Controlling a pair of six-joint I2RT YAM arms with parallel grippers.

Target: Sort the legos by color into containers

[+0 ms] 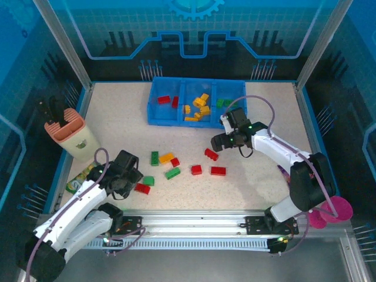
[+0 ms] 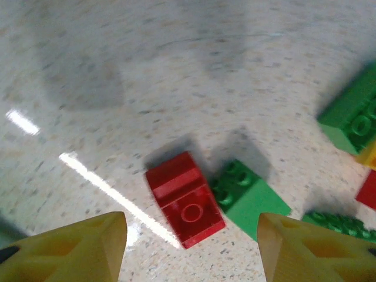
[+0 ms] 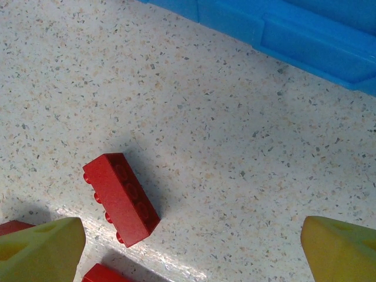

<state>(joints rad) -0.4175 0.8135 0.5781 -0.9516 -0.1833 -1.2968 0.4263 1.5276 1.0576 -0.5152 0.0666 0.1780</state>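
Sorting at a partial stage, seen from above and from both wrists. Blue tray [image 1: 167, 121] stands at the far side of the counter [image 1: 258, 188]. Its left compartment [image 1: 161, 111] holds two red legos, its middle compartment [image 1: 191, 91] several yellow-orange ones, and its right compartment [image 1: 226, 89] a couple of green ones; none looks misplaced.

Loose legos [image 1: 172, 173] lie on the counter between tray and arms: five red, three green and one yellow-orange can be counted, so roughly half the work is judged to be left.

Left pincer [image 1: 136, 179] is spread and empty, poised over a red brick [image 2: 185, 202] that touches a green brick [image 2: 247, 197]. Right pincer [image 1: 216, 143] is spread wide and empty above another red brick [image 3: 121, 197], near the tray's front wall.
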